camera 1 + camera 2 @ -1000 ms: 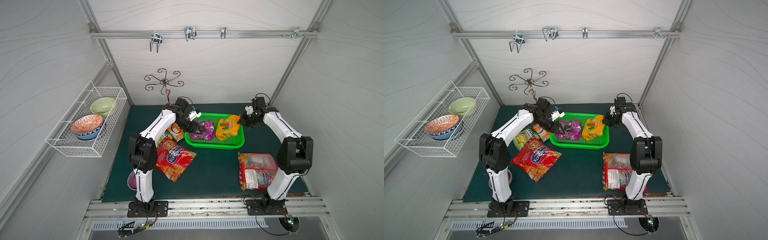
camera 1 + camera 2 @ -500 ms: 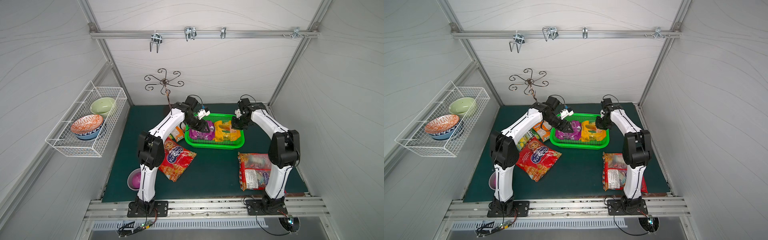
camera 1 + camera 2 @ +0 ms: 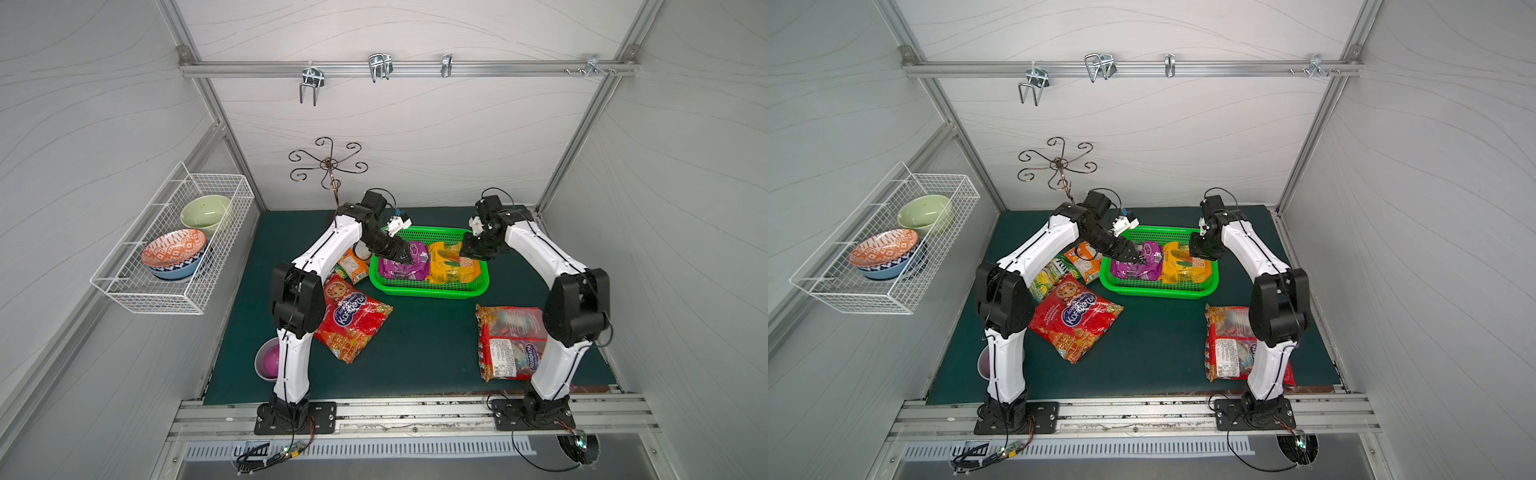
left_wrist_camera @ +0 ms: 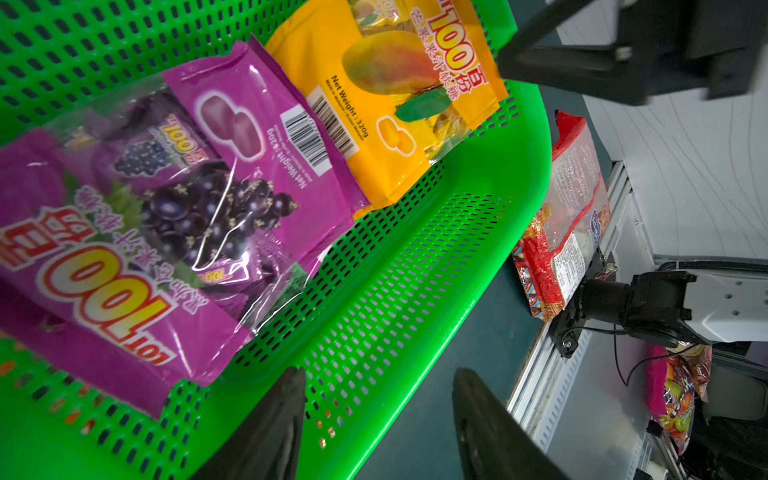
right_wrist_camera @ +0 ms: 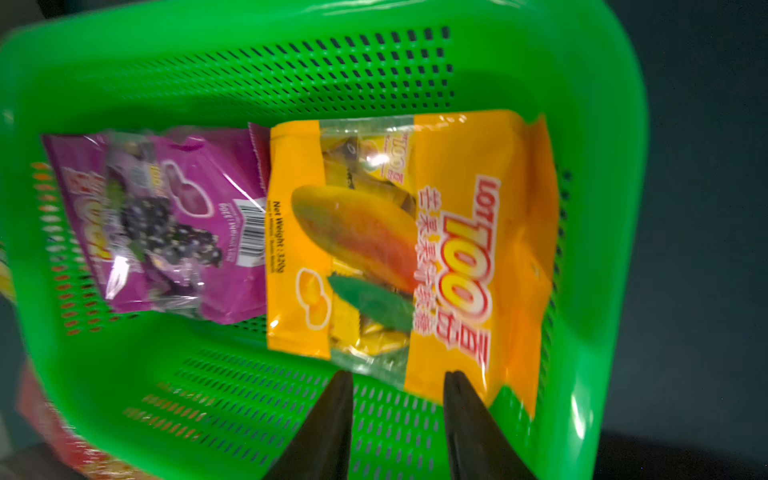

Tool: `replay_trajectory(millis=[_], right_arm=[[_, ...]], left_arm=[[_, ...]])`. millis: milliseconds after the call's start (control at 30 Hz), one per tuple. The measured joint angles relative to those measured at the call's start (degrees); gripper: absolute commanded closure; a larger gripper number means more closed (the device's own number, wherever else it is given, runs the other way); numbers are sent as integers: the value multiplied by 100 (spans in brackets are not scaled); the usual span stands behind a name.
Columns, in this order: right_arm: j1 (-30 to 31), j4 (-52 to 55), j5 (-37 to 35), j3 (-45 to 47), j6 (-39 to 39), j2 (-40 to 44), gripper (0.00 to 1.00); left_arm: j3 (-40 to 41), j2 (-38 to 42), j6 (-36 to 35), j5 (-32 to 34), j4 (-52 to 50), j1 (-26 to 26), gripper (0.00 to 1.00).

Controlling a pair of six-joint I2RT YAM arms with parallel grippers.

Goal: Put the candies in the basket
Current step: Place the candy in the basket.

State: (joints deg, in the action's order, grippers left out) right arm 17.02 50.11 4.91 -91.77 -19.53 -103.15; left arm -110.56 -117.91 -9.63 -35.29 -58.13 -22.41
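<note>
Basket (image 3: 428,293): sitting at 12 o'clock;
Red bag (image 3: 353,316): lying outside at its 8 o'clock; second red bag (image 3: 507,345) at 4;
Grape bag (image 3: 409,270), mango bag (image 3: 449,266): lying inside;
Orange bag (image 3: 351,264), green-yellow bag (image 3: 1052,274): waiting at 9;
Left jaws, right jaws: hanging apart, empty

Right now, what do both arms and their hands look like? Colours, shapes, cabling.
Both arms match: the left arm and right arm have white rounded link shells, bulky black joint housings and black base plates. Thin black cables run along the shells and loop at the wrists. The left hand and right hand each carry two black fingers tapering to points.
</note>
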Motion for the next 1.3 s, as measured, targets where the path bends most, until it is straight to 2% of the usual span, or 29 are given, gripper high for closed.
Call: replay_trajectory(millis=[100,200,300,467,667,900,1067,1167,1200,1233,1300], right_arm=[[0,57,-170,269,-116,566,50],[0,20,-280,494,-203,682,52],[0,-116,-297,688,-219,387,56],[-105,-439,-212,734,-254,-308,57],[-195,-960,177,857,-269,-560,69],[-179,-1331,420,933,-317,-752,67],[-155,-1364,396,929,-304,-745,59],[-101,-1316,256,925,-249,-603,57],[-85,-1279,221,925,-221,-520,56],[-63,-1231,157,922,-173,-380,56],[-33,-1176,85,922,-105,-96,56]], left_arm=[[122,111,-94,59,-33,94,40],[424,334,-201,129,-42,210,40],[728,546,-280,170,-79,363,40],[1102,730,-544,197,-210,651,40],[1897,1062,-828,363,-328,1043,40],[2568,1561,-1014,385,-470,1519,40],[2811,1906,-1062,450,-498,1829,39],[2900,2081,-1003,693,-411,2028,33],[2938,2133,-964,826,-356,2079,26],[2979,2188,-876,1014,-256,2129,4],[3130,2317,-769,1445,33,2173,0]])
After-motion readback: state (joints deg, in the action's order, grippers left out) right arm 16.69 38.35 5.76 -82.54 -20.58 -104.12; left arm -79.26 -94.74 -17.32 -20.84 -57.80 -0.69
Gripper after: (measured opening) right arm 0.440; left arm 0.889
